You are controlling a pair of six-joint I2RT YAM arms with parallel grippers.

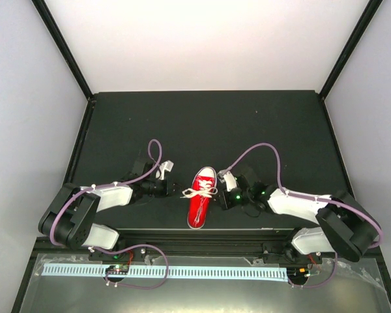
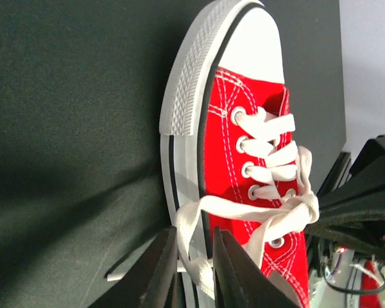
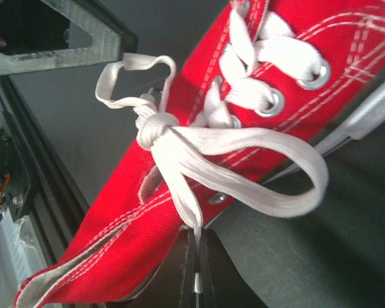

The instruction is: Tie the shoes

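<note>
Left claw (image 2: 194,239): low at the shoe's left flank with only a slim gap between its fingers. The bow's left loop (image 2: 187,221) drops into that gap. I cannot tell whether it is pinched or just lying there.
Shoe (image 1: 201,201): a red sneaker sitting upright on the dark desk (image 1: 182,124), midway between my two arms near the front edge, white toe cap pointing away from me.
Knot (image 3: 155,128): bunched over the upper eyelets, with a loop going out to each side.
Right claw (image 3: 196,249): clamped tight on the lace end (image 3: 194,234), a thin strand that comes down from the knot.
Handling: I judge the shoe light enough to skid if I tug hard. The canvas is soft and the rubber sole is firmer. The flat laces (image 2: 269,144) are limp and likely to slip through smooth fingers.
Where to hold: I'd take a loop at mid-length, not at the knot, and pull both sides evenly so the shoe stays put.
Top view only: shows both arms and the shoe's place on the desk. The bow is too small there to read.
Left wrist only: shows the ribbed toe bumper, the eyelet row and the loop's path into the gap.
Right wrist only: shows the knot's wraps, the big right loop (image 3: 305,183) lying open, and the strand in its grip.
</note>
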